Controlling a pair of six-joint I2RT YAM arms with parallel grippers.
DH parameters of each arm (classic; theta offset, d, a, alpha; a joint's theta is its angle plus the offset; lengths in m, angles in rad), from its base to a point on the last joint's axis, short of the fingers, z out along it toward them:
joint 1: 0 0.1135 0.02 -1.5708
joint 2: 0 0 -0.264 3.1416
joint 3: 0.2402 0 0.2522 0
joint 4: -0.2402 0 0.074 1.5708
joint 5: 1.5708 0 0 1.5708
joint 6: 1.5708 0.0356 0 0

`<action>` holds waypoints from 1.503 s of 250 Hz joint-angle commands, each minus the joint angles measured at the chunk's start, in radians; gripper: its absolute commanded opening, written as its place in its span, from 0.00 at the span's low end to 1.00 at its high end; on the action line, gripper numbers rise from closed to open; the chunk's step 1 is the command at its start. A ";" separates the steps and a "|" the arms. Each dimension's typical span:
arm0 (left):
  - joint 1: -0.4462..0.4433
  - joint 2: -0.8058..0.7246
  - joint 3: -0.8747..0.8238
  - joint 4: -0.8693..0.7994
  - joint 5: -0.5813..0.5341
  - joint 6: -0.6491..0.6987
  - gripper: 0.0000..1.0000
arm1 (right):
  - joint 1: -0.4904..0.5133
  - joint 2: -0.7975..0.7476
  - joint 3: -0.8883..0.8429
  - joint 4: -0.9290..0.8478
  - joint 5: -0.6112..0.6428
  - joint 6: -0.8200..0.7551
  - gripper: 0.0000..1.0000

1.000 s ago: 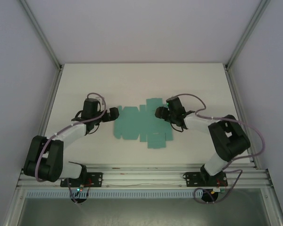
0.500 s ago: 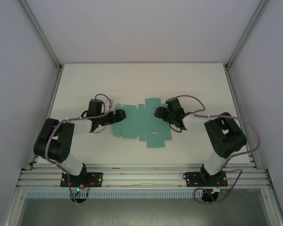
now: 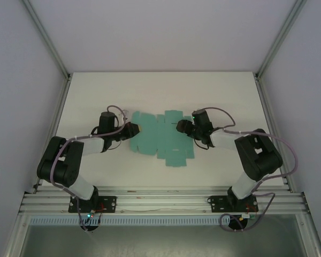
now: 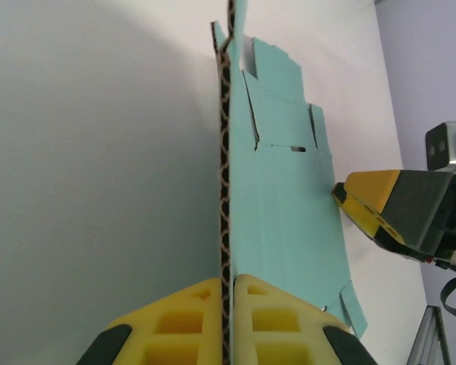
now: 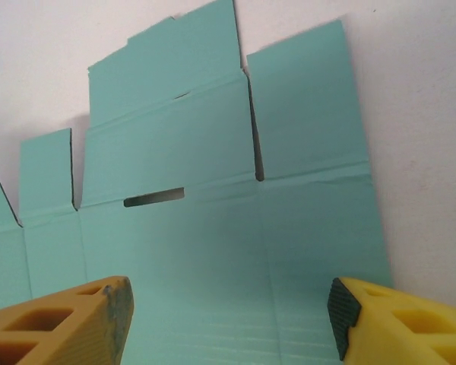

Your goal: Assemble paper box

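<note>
A white table (image 3: 96,91) fills a booth with pale grey walls (image 3: 166,32) and slanting aluminium posts (image 3: 45,40), and a metal rail (image 3: 160,201) runs along the table's near edge where both arm bases are bolted. The paper box (image 3: 160,140) is a flat teal-green die-cut blank with flaps and slots, lying around the middle of the table. The left arm rises from its base toward the table's left edge, then its forearm runs rightward and low to the left gripper (image 3: 132,129), which meets the blank's left edge. In the left wrist view the card (image 4: 289,198) is seen edge-on, its corrugated edge running straight between the yellow fingers (image 4: 186,315), which are pinched together on it. The right arm mirrors this, folded at the right side of the table with its forearm reaching leftward to the right gripper (image 3: 179,126), which sits over the blank's far right part. In the right wrist view its yellow fingers (image 5: 68,323) stand wide apart with the flat blank (image 5: 213,190) between and beyond them, not touching it as far as can be seen. The right gripper (image 4: 395,209) also appears in the left wrist view, just beside the blank's edge.
</note>
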 commanded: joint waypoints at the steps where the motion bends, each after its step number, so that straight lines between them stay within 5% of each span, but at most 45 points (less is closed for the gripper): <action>1: -0.003 -0.092 0.011 0.122 0.039 -0.057 0.00 | -0.061 -0.122 0.016 -0.057 -0.069 -0.064 0.74; 50: -0.003 -0.259 0.089 0.083 0.036 -0.101 0.00 | -0.175 -0.311 0.030 -0.105 -0.248 -0.141 0.85; 107: -0.002 -0.401 0.122 0.080 0.051 -0.171 0.00 | -0.306 -0.415 0.029 -0.109 -0.538 -0.136 0.80; 155: -0.003 -0.460 0.099 0.109 0.060 -0.207 0.00 | -0.326 -0.429 0.018 0.001 -0.737 -0.089 0.58; 205: -0.002 -0.508 0.085 0.064 0.003 -0.181 0.00 | -0.327 -0.459 -0.012 0.014 -0.751 -0.107 0.32; 245: -0.002 -0.514 0.085 0.057 -0.002 -0.182 0.00 | -0.327 -0.502 -0.027 0.005 -0.750 -0.162 0.00; 270: -0.002 -0.512 0.087 0.012 -0.020 -0.161 0.00 | -0.327 -0.512 -0.019 -0.026 -0.743 -0.226 0.00; 278: -0.001 -0.516 0.093 -0.045 -0.054 -0.138 0.21 | -0.327 -0.510 -0.014 -0.047 -0.733 -0.250 0.00; 296: -0.002 -0.540 0.098 -0.230 -0.202 -0.062 0.98 | -0.322 -0.499 0.007 -0.142 -0.704 -0.342 0.00; 341: -0.001 -0.610 0.071 -0.590 -0.647 0.036 1.00 | -0.272 -0.415 0.052 -0.356 -0.584 -0.602 0.00; 376: -0.002 -0.629 0.054 -0.673 -0.720 0.054 1.00 | -0.214 -0.322 0.087 -0.433 -0.425 -0.767 0.00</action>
